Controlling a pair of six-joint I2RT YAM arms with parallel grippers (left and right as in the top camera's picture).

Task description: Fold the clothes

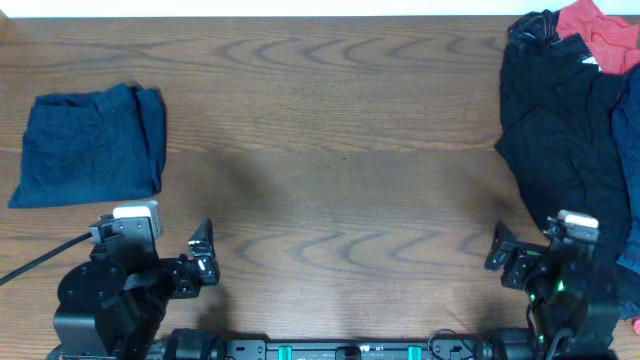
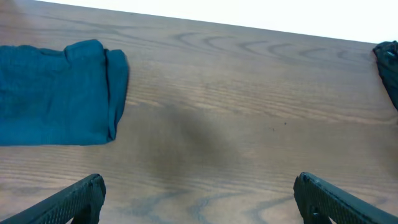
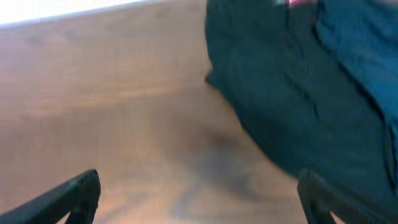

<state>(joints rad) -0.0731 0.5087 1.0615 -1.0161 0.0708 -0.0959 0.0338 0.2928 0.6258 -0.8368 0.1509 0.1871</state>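
The navy-blue clothes [image 1: 90, 145] lie folded into a flat rectangle at the far left of the table; they also show in the left wrist view [image 2: 59, 93] at the upper left. My left gripper [image 1: 203, 252] is open and empty near the front edge, just below the folded clothes, near their right edge; its fingertips frame bare wood in the left wrist view [image 2: 198, 198]. My right gripper [image 1: 497, 246] is open and empty at the front right, its fingertips spread in the right wrist view [image 3: 199, 199] just short of a black garment.
A pile of black garments [image 1: 555, 120] lies at the right edge, with a red cloth [image 1: 600, 35] on top at the back and a blue cloth [image 1: 628, 150] at the far right. The black pile fills the right wrist view's upper right [image 3: 292, 93]. Wooden tabletop [image 1: 340, 150] lies between.
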